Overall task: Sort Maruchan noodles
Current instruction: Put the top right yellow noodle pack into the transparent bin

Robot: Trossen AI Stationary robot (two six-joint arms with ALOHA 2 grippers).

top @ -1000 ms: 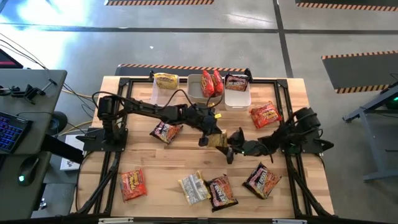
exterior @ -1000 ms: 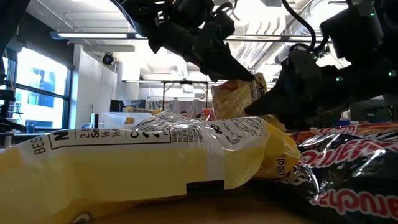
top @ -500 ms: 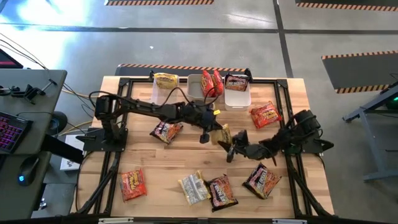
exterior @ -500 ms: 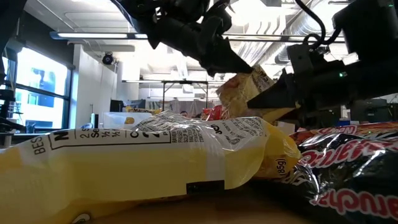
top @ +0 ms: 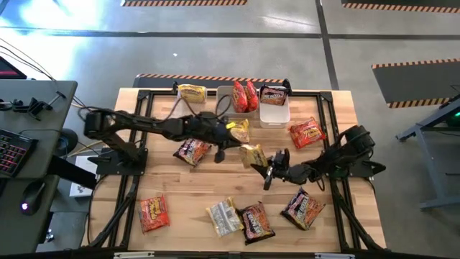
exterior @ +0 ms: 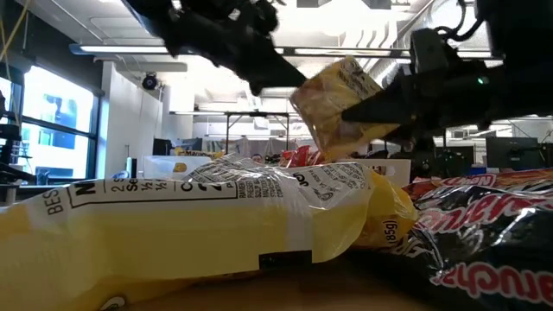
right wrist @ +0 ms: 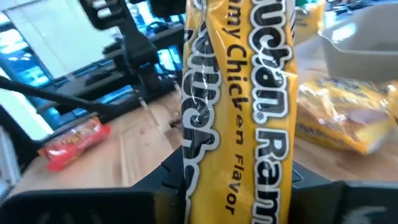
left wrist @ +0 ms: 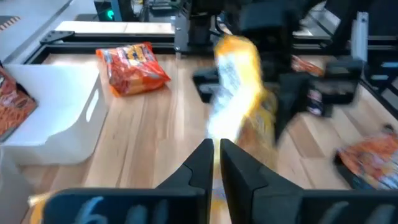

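A yellow Maruchan packet (top: 251,155) (exterior: 339,108) hangs in the air over the table's middle, and my right gripper (top: 268,167) (right wrist: 236,180) is shut on it. My left gripper (top: 220,147) (left wrist: 215,158) stands a little to the packet's left, shut and clear of it. A second yellow packet (top: 239,129) (right wrist: 342,124) lies flat on the table by the tubs. Red packets (top: 191,152) (top: 307,132) (top: 153,213), dark ones (top: 256,221) (top: 303,208) and a pale yellow one (top: 223,216) also lie flat. My right gripper holds the yellow packet by its end nearest the wrist (right wrist: 239,168), with a finger (right wrist: 166,179) on either side of it. The fingers come roughly level from the table's right. The packet is lifted clear and stands tilted beyond the fingertips.
Three clear tubs stand along the far edge: one (top: 188,108) holds a yellow packet (top: 191,92), one (top: 224,104) red packets (top: 244,96), one (top: 275,115) a dark packet (top: 273,93). Black frame rails (top: 338,144) run along the sides of the table.
My left gripper has let go of the yellow packet's top and drawn back toward the table's left edge. The packet stays in my right gripper. It now sits higher than before and is in full view.
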